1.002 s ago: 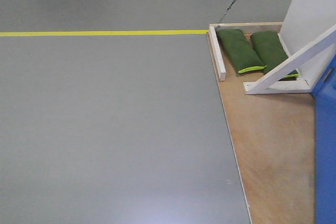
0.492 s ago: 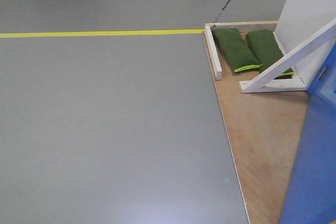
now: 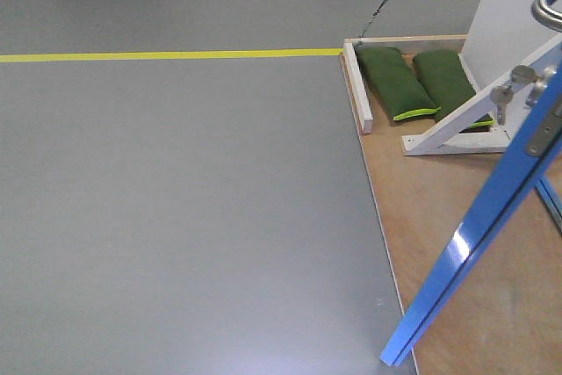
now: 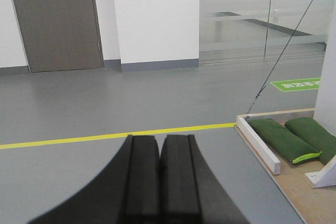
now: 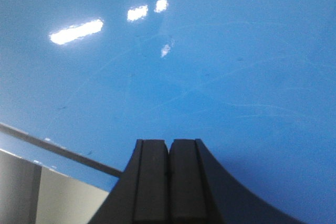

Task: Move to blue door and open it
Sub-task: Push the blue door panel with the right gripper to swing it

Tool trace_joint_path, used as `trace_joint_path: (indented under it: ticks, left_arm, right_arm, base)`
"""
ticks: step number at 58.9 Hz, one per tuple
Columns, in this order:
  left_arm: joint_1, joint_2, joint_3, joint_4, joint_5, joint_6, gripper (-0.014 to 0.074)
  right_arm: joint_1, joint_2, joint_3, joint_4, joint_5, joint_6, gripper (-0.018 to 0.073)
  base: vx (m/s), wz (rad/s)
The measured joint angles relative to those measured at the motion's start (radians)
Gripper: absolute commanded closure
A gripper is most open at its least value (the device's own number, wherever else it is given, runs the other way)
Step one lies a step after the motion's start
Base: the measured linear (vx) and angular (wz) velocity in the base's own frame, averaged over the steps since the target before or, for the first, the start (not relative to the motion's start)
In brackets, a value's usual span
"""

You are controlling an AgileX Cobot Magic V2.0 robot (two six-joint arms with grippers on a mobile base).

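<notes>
Exterior front-facing view: the blue door (image 3: 481, 221) stands at the right, seen nearly edge-on; its glossy edge runs as a diagonal from the lower centre-right up to the right border. The door's foot lies over the grey floor, just left of the plywood platform's left border. The brushed-steel lever handle (image 3: 546, 4) shows at the top right corner, cut off by the frame; the round thumb-turn lock (image 3: 504, 94) sits below it. Behind the door stand a white panel (image 3: 518, 15) and a slanted white brace (image 3: 465, 120). Two green sandbags (image 3: 399, 83) lie side by side on the platform between a white rail (image 3: 362, 90) and the panel. A yellow line (image 3: 176, 55) crosses the grey floor (image 3: 176, 217) and ends at the platform's corner. No claw appears in this view.

Left wrist view: the left claw (image 4: 160, 182) is clenched, its two pads pressed together with nothing between them; it points over the grey floor toward the yellow line. A grey-brown room door (image 4: 55, 19) and a glass partition (image 4: 262, 14) stand in the far wall; a green floor sign (image 4: 296, 84) lies at the right. The sandbags and white rail show at the lower right.

Right wrist view: the right claw (image 5: 168, 182) is clenched and grasps nothing; the blue door's glossy face fills nearly the whole frame just ahead of it, with ceiling lights reflected at the upper left. Contact between claw and door cannot be determined.
</notes>
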Motion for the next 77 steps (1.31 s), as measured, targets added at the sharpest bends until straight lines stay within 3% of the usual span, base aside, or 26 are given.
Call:
trace_joint_path:
  ticks: [25,53,77]
  left_arm:
    - [0.000,0.000,0.000,0.000,0.000,0.000,0.0524]
    - [0.000,0.000,0.000,0.000,0.000,0.000,0.0524]
    - [0.000,0.000,0.000,0.000,0.000,0.000,0.0524]
  right_arm:
    - [0.077,0.138,0.000,-0.115,-0.157,0.000,0.0561]
    - [0.405,0.302,0.002,-0.117,-0.271,0.002,0.0561]
    - [0.431,0.333,0.000,-0.110,-0.307,0.002,0.0561]
  base:
    - [0.00,0.00]
    - [0.00,0.00]
    - [0.00,0.00]
